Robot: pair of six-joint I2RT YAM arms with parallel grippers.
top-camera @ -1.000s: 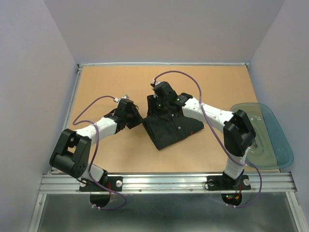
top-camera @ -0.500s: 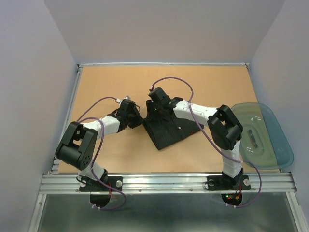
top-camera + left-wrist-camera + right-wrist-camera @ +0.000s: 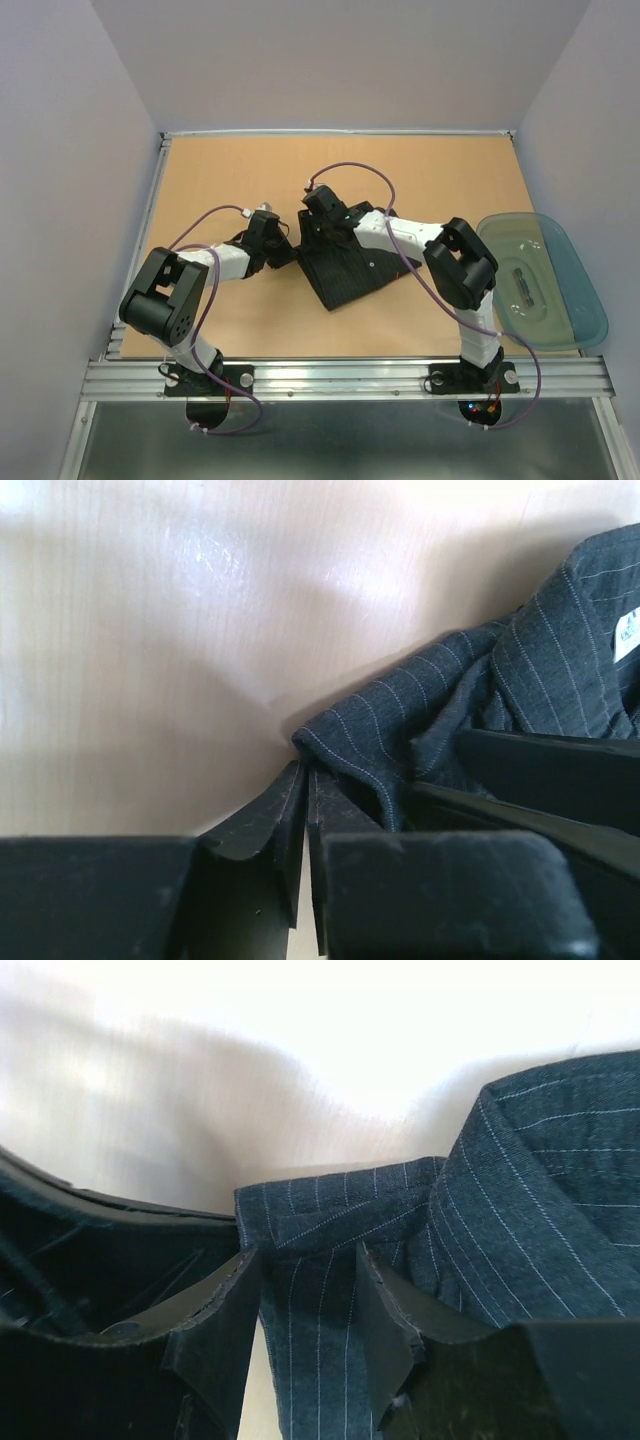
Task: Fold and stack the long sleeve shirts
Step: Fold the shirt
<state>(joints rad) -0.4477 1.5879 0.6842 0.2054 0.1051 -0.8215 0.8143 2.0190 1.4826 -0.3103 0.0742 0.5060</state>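
The black pinstriped shirt [image 3: 352,268] lay folded in a rough wedge near the middle of the table [image 3: 220,180], its narrow end toward the arms' bases and its collar end away from them. A white label [image 3: 628,638] showed inside the collar in the left wrist view. The left gripper [image 3: 287,252] sat low at the shirt's left edge; its fingers [image 3: 270,820] were drawn almost together, with only a thin slit between them, and a fold of cloth lay at their tips. Whether any cloth was pinched could not be told. The right gripper [image 3: 318,228] was at the shirt's far end, near the collar; its fingers [image 3: 225,1310] stood apart with a striped band of cloth lying between them. A teal tray [image 3: 580,300] sat well apart at the table's right edge.
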